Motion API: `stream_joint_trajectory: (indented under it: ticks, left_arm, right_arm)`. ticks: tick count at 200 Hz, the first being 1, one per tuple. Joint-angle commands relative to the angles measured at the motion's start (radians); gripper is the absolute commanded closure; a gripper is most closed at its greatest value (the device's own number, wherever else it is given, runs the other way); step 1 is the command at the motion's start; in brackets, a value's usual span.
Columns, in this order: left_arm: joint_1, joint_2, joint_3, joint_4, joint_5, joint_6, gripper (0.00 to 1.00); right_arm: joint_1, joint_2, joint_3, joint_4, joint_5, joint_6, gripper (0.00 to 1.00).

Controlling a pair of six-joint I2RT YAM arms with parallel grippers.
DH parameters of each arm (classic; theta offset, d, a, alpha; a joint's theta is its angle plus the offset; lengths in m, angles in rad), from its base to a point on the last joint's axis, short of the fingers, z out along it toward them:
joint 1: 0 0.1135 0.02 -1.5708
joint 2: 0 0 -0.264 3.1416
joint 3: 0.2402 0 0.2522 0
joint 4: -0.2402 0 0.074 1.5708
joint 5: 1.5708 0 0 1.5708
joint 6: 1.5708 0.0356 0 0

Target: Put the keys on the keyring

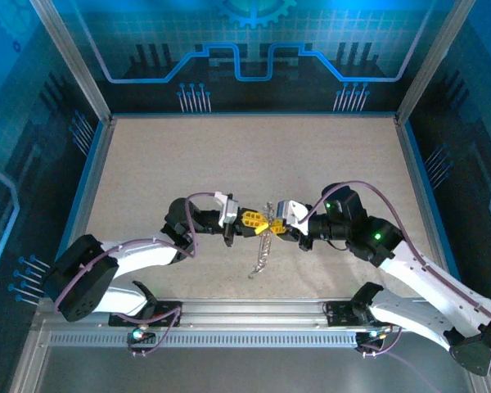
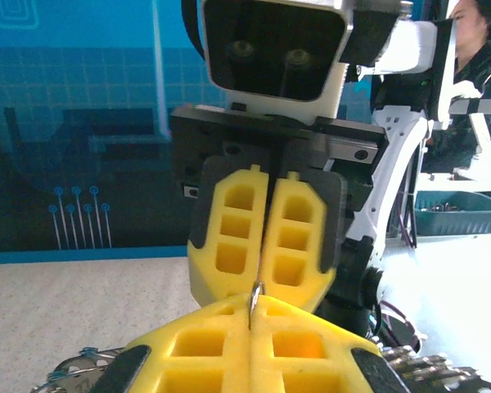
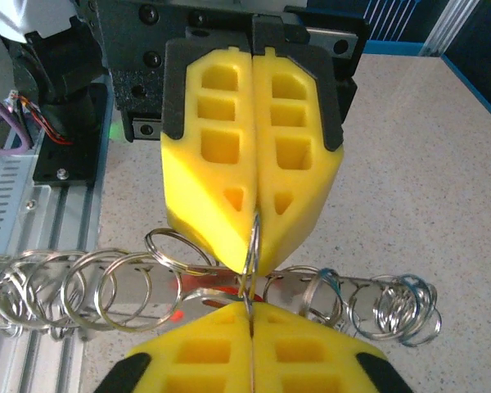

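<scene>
slipping is the thing most to be feared here. the keyring (image 3: 252,246) is seen edge-on as a thin wire, and it is pinched right where the two sets of jaws meet, tip to tip. the left gripper (image 3: 256,237) is closed tight on it, and the right gripper (image 3: 250,315) is still closing on it. only a little bit of wire is between each pair of tips, so it could be lost if the arms are pulled apart or twisted too hard. the wire could also be bent that way. just behind the jaws a row of small rings (image 3: 82,286) is hung, with what are judged to be the keys (image 3: 198,301) among them, one marked with red. if the keyring is let go, all of this could be dropped.

below the jaws a flat speckled table (image 1: 188,155) is spread. small flat things would be hard to pick up from it. blue walls (image 1: 245,49) with printed lines are set around it, and a metal rail (image 1: 245,327) is fixed at the near edge.
</scene>
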Motion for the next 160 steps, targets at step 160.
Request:
stream_joint_trajectory:
  ticks: [160]
  left_arm:
    - [-0.001, 0.038, -0.019, 0.161, -0.017, -0.039, 1.00]
  right_arm:
    - [0.003, 0.036, 0.013, 0.073, -0.057, 0.034, 0.90]
